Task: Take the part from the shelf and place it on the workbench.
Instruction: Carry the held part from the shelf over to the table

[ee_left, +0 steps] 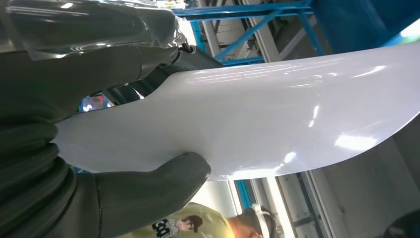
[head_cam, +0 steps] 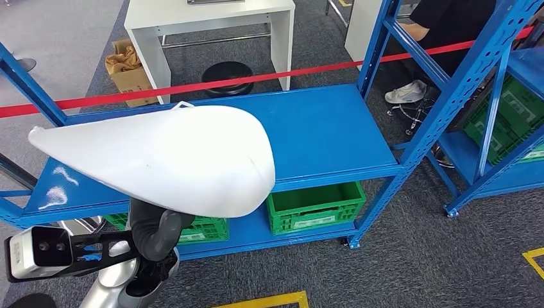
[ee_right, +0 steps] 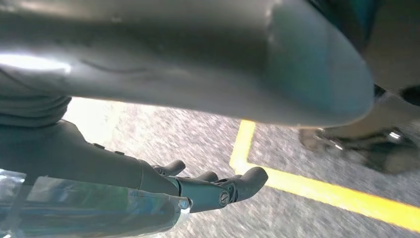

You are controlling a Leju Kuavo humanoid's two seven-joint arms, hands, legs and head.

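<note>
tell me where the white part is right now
In the head view the white part is held up by the left hand, in front of the blue shelf at its left half, above the green crates.

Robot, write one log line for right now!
left hand: holds white part | right hand: open, low over floor | part: off blue shelf, not yet on workbench

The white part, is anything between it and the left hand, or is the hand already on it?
Nothing stands between them. The left hand already grips the white part, thumb on one face and fingers on the other. In the head view the part is held above the blue shelf. A white table is visible behind the shelf and the red tape, but whether it is the workbench is not identifiable, so that path cannot be judged.
</note>
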